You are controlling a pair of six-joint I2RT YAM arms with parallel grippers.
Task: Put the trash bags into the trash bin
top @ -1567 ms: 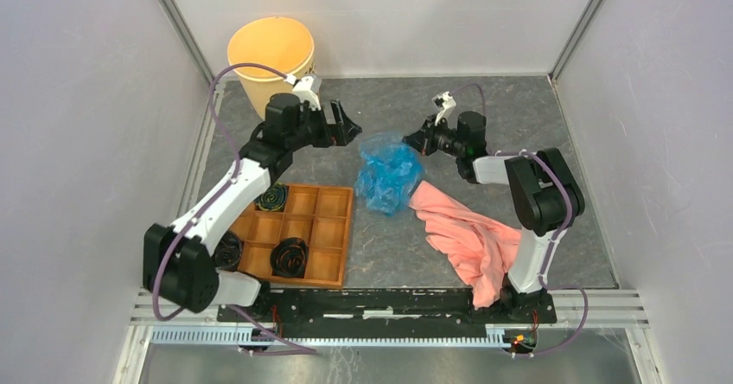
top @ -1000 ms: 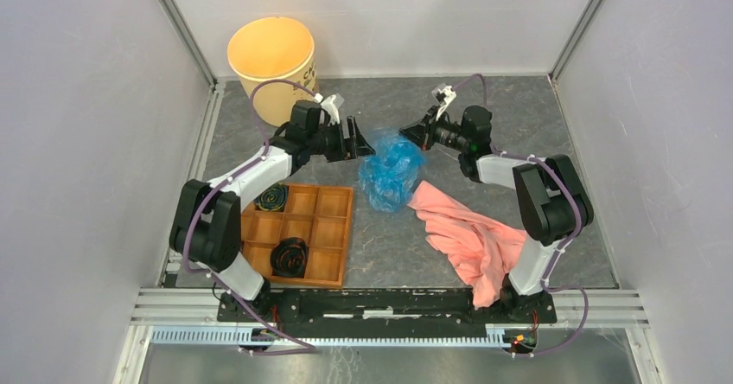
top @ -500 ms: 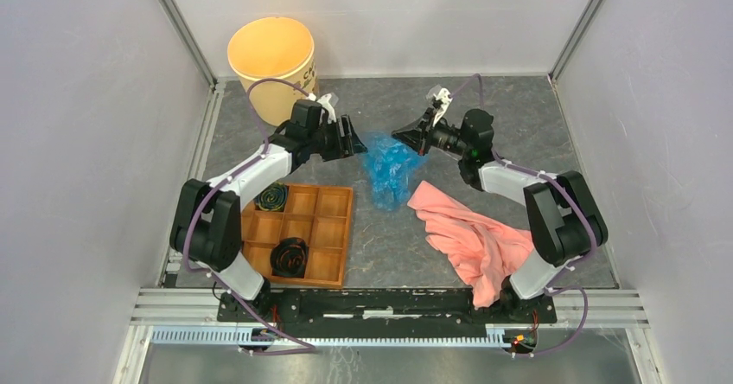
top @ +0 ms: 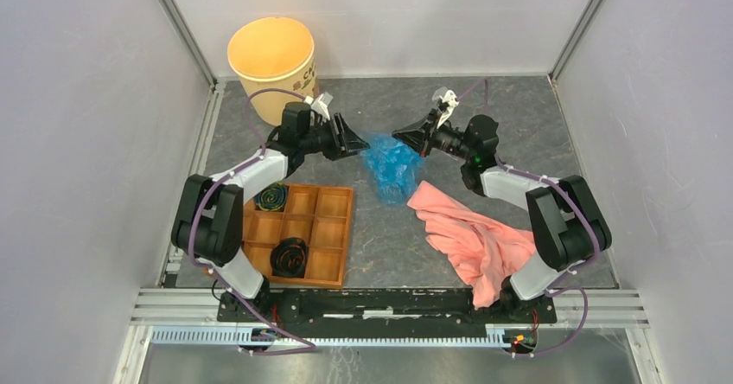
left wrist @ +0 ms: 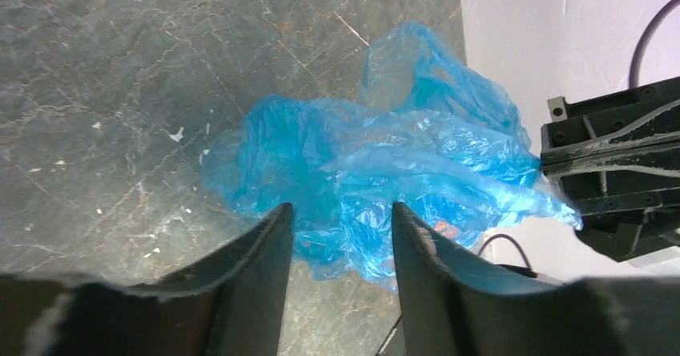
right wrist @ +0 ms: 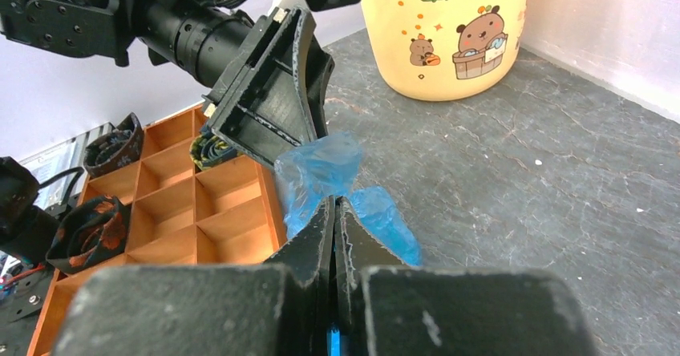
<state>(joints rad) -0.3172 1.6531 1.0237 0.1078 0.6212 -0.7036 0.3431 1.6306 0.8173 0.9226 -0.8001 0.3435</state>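
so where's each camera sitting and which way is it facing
Top external: above and behind the bases, looking down; both arms show, with the trash bag between left hand and right hand.
Left wrist: on the left arm, facing the bag; its own open fingers show.
Right wrist: facing the trash bin and tray; its shut fingers show.
Shared: each wrist view shows the other hand.

The bag (left wrist: 385, 171) is thin, glossy, crinkled plastic film (see-through in places); the table (left wrist: 120, 67) matt, veined grey; the tray (top: 332, 233), at its 7 o'clock, smooth wood.
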